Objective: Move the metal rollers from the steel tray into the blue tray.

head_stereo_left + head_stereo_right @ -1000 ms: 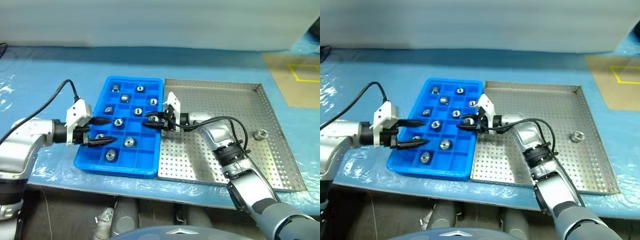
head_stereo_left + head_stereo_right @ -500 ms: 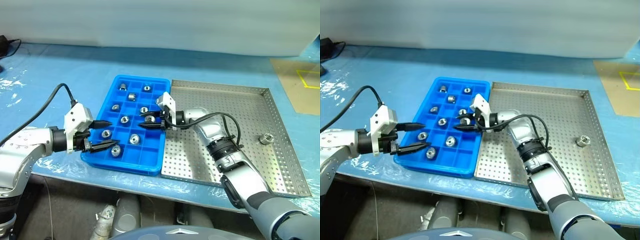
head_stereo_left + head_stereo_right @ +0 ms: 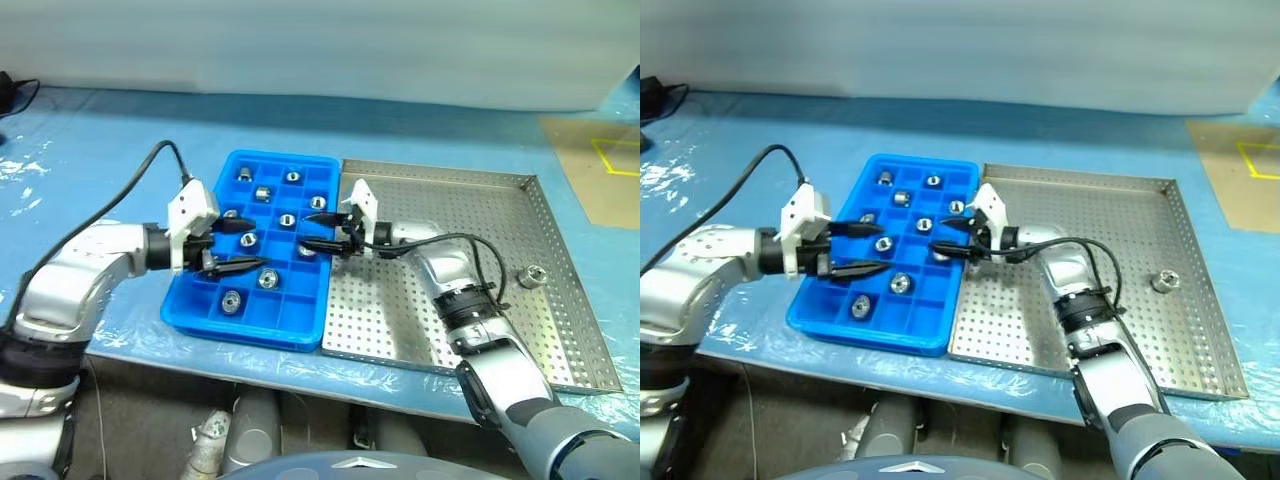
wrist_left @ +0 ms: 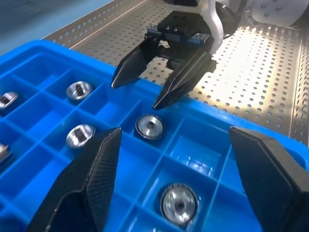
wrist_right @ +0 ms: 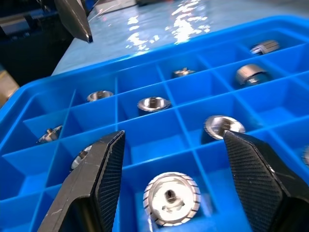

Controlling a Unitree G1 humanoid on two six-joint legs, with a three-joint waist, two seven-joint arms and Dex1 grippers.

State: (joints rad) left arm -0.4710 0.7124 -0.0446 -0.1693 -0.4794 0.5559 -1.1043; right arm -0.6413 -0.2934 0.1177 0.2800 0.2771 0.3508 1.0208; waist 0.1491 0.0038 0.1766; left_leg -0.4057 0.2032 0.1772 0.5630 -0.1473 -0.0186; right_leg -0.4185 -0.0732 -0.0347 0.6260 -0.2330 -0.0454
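Note:
The blue tray (image 3: pixel 246 330) lies left of the steel tray (image 3: pixel 450 215), and several metal rollers sit in its compartments. My right gripper (image 3: pixel 308 231) hangs open over the blue tray's right edge. A roller (image 5: pixel 171 198) lies in the compartment just under its fingers, also seen as roller (image 4: pixel 150 127). My left gripper (image 3: pixel 244 246) is open and empty, low over the middle of the blue tray, pointing at the right gripper (image 4: pixel 135 95). One metal roller (image 3: pixel 529 277) rests on the steel tray near its right rim.
Both trays sit on a table covered in blue plastic film (image 3: pixel 100 130), close to its front edge. A tan board with yellow tape (image 3: pixel 600 165) lies at the back right. A black cable (image 3: pixel 10 85) sits at the far left.
My right gripper has opened and left its roller in a blue tray compartment, then drawn slightly right. My left gripper has moved right, over the tray's middle.

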